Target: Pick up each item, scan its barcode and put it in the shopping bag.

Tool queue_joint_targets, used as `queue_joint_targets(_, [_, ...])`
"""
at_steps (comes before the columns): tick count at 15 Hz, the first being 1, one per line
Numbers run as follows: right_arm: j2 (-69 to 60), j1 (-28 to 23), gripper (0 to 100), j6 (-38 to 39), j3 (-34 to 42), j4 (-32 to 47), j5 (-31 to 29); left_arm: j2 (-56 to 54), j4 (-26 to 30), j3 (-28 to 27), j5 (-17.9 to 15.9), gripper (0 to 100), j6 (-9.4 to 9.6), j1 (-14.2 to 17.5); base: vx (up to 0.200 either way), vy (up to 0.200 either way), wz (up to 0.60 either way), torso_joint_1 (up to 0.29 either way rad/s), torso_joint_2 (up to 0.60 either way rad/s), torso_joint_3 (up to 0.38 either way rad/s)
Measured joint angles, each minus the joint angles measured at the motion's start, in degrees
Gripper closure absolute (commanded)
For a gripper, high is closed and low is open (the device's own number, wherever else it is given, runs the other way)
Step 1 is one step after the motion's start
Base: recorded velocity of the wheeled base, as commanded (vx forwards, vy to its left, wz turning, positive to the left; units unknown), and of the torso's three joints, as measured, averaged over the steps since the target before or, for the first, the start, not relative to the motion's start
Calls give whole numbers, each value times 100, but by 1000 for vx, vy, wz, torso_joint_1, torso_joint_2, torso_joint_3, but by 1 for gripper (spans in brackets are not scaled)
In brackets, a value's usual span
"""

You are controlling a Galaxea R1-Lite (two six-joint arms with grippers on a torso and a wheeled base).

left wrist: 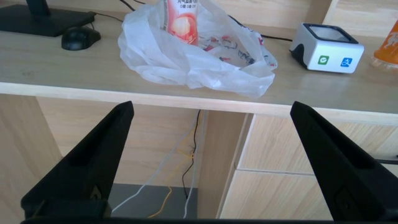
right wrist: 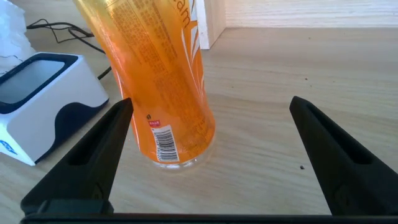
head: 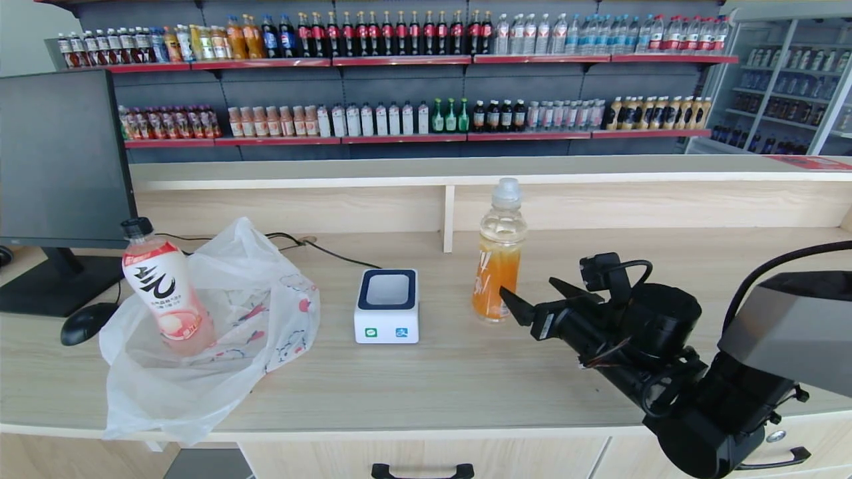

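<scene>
An orange drink bottle [head: 498, 259] stands upright on the wooden counter [head: 466, 379], right of the white barcode scanner [head: 387, 306]. My right gripper [head: 530, 289] is open just right of and in front of that bottle, not touching it. In the right wrist view the orange bottle [right wrist: 158, 74] sits ahead of the open right gripper [right wrist: 211, 102], toward one finger, barcode facing the camera, with the scanner [right wrist: 43, 106] beside it. A pink drink bottle [head: 163, 286] stands inside the translucent shopping bag [head: 200, 346]. My left gripper [left wrist: 211, 109] hangs open in front of the shopping bag [left wrist: 193, 59].
A monitor [head: 60, 159] and black mouse [head: 86, 322] occupy the counter's left end, with a cable [head: 319, 249] running behind the bag. A raised ledge with a wooden divider [head: 448, 218] backs the counter. Drawers with handles [head: 423, 471] lie below.
</scene>
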Motion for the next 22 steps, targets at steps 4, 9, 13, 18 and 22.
queue_joint_targets(4, [-151,-121,0,13,76,-2,0,0,0,0,2,0,0,-4,0,0,0,0,0,0])
queue_joint_targets(9, [-325,-577,0,20,59,-2,-2,0,2,0,0,0,-5,-2,0,0,0,0,0,0])
queue_joint_targets(13, [-238,-681,0,51,-219,0,-2,2,-11,0,-2,0,13,0,0,0,0,0,0,0])
queue_joint_targets(18, [-78,-692,0,85,-506,0,6,0,-33,0,-2,0,38,-4,0,0,0,0,0,0])
queue_joint_targets(22, [-69,-585,0,84,-449,0,13,2,-22,0,-2,0,24,2,0,0,0,0,0,0])
